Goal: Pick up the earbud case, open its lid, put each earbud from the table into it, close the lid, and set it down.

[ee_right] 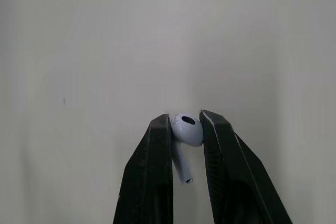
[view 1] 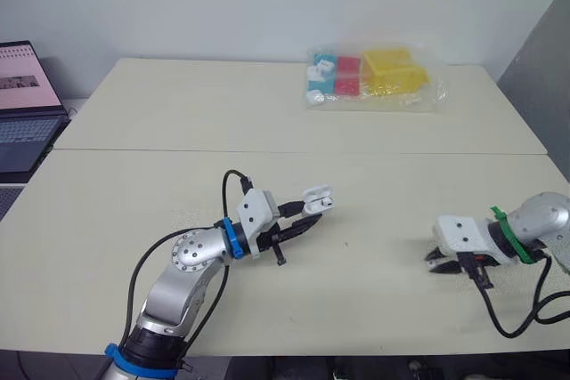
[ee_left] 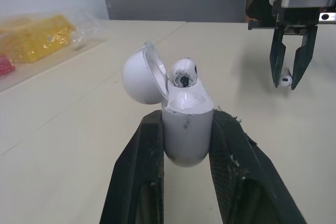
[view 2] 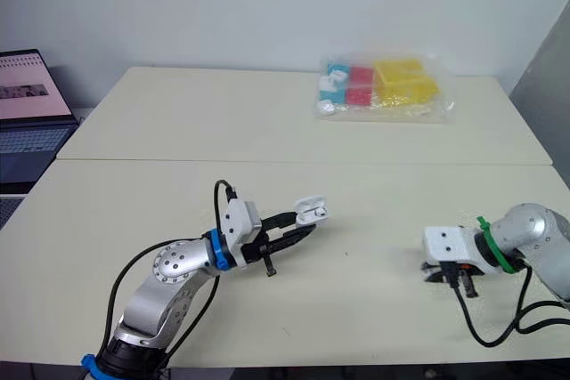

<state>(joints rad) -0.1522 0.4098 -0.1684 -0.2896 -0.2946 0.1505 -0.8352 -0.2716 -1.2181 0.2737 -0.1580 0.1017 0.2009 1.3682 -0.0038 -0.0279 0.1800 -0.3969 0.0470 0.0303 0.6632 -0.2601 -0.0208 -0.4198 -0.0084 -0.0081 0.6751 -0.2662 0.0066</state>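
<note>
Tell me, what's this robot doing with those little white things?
Its left gripper holds the earbud case with the lid flipped open and one earbud already seated inside. Its right gripper, off to the right and low over the table, pinches the second earbud, which has not yet gone into the case.

You will find no text, brand, label or number here that can be read. The laptop [view 1: 27, 106] at the far left has a lit screen with rows of content on it, but they are too small to make out.
</note>
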